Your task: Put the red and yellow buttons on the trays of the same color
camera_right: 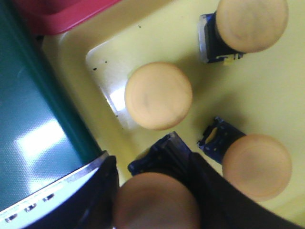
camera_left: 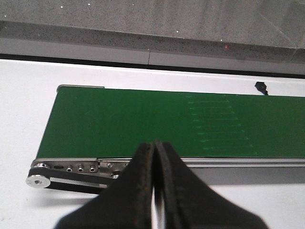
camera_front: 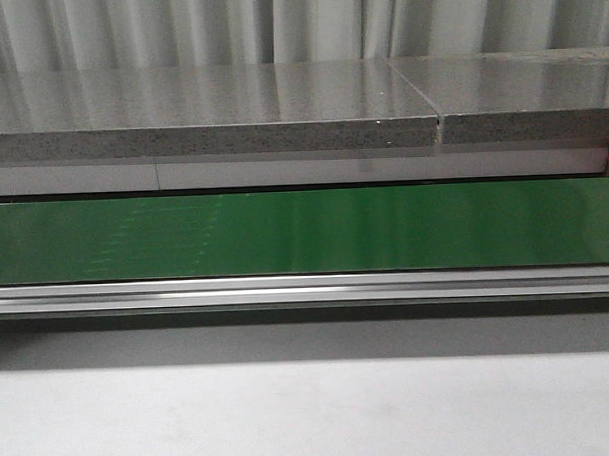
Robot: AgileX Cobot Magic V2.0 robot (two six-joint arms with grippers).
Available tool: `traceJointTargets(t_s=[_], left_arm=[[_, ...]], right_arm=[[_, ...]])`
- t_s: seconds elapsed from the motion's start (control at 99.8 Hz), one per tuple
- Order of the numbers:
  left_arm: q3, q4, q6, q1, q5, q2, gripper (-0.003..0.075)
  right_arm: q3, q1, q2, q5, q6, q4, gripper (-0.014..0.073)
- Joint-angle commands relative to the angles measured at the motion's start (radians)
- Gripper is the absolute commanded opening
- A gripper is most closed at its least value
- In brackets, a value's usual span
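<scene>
Left tool point(camera_left: 154, 191) is idling over the near edge of the green belt point(camera_left: 157, 121), fingers pressed together, nothing in them. Right tool point(camera_right: 152, 191) is clamping a yellow button point(camera_right: 155, 200) right over the yellow tray point(camera_right: 157, 38), beside three more; looks like the drop-off step, so it just needs lowering and letting go.

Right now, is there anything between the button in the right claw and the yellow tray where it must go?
Nothing visible. The held yellow button in the right claw hangs over the yellow tray, among three buttons already there.
</scene>
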Motion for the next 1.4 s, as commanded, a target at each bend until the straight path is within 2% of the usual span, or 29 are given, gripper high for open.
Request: traceJointTargets(t_s=[0.0, 0.321, 0.421, 0.491, 0.682, 0.782, 1.133, 1.393], left_arm=[[-0.027, -0.009, -0.001, -0.008, -0.073, 0.012, -0.0019], [-0.027, -0.009, -0.001, -0.008, -0.073, 0.012, -0.0019], [-0.027, -0.009, -0.001, -0.008, -0.073, 0.012, -0.0019], [-0.027, -0.009, -0.001, -0.008, -0.073, 0.012, -0.0019], [-0.027, -0.009, -0.001, -0.008, -0.073, 0.012, -0.0019], [-0.027, -0.009, -0.001, -0.008, -0.073, 0.012, -0.0019], [-0.027, -0.009, -0.001, -0.008, -0.073, 0.012, -0.0019], [-0.027, -0.009, -0.001, -0.008, -0.073, 0.012, -0.0019]], right_arm=[[-0.024, -0.006, -0.013, -0.036, -0.003, -0.013, 0.0127], [-0.023, -0.006, 0.035, -0.028, -0.003, -0.013, 0.0128], [-0.023, -0.006, 0.035, -0.022, -0.003, -0.013, 0.0160], [-0.023, -0.006, 0.035, -0.018, -0.003, -0.013, 0.0212], [-0.023, -0.006, 0.035, -0.018, -0.003, -0.013, 0.0432], [-0.023, -0.006, 0.035, -0.026, -0.003, -0.013, 0.0489], [-0.023, -0.004, 0.004, -0.053, -0.003, -0.003, 0.0494], [-0.025, 0.007, -0.111, -0.075, -0.003, 0.015, 0.0492]])
